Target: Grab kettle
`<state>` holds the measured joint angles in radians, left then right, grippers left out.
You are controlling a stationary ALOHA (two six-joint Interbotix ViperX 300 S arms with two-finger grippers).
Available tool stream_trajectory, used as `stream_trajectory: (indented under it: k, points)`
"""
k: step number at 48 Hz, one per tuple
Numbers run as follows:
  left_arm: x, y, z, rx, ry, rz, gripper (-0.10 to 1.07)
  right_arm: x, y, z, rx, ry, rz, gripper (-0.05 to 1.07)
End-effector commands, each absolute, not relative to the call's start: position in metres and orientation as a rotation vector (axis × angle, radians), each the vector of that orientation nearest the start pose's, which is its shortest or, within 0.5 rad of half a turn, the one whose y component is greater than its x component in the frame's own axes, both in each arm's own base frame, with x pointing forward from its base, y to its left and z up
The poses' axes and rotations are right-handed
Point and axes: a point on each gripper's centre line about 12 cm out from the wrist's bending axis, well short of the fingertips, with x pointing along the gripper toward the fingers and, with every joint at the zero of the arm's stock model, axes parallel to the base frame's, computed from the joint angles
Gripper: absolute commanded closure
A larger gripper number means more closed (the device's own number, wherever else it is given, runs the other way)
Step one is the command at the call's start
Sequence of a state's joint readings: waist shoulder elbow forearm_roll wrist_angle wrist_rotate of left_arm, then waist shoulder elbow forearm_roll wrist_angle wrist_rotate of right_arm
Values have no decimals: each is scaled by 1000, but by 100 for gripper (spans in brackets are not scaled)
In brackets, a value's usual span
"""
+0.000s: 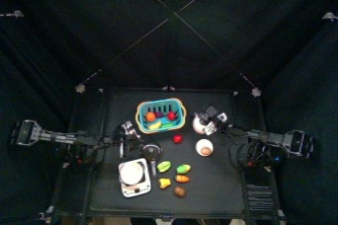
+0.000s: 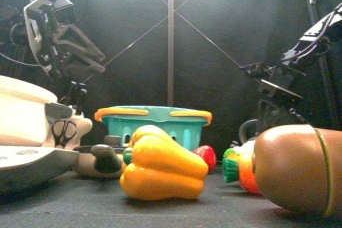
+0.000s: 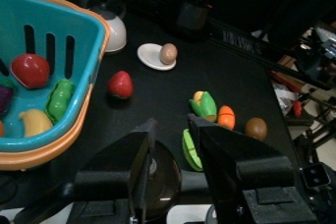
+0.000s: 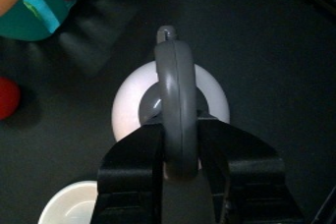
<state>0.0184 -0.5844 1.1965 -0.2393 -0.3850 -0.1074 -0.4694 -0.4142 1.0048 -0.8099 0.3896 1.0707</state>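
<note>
Presently, the kettle is found beside the basket at the table's right rear, its handle clamped between the right gripper jaws. The grasp appears made; lifting remains. The left gripper is held open, empty.

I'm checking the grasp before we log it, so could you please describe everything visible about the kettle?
The kettle is a small rounded white vessel with a grey arched handle over its top. It stands upright on the black table, right of the green basket. The right gripper is closed on the handle from above. Its grey lid shows under the handle; its spout cannot be made out.
</note>
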Motion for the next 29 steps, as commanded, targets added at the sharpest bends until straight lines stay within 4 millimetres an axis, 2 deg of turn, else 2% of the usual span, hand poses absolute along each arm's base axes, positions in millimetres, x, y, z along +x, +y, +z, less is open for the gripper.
stream_trajectory:
  k: [1, 25, 29]
  points:
    - [247, 16, 216, -320, 199, 145, 23, 217, -146, 188, 344, 714, -821, 47]
    - [247, 16, 216, -320, 199, 145, 23, 217, -146, 194, 344, 690, -820, 47]
    - [247, 16, 216, -317, 198, 145, 23, 219, -145, 201, 347, 666, -816, 48]
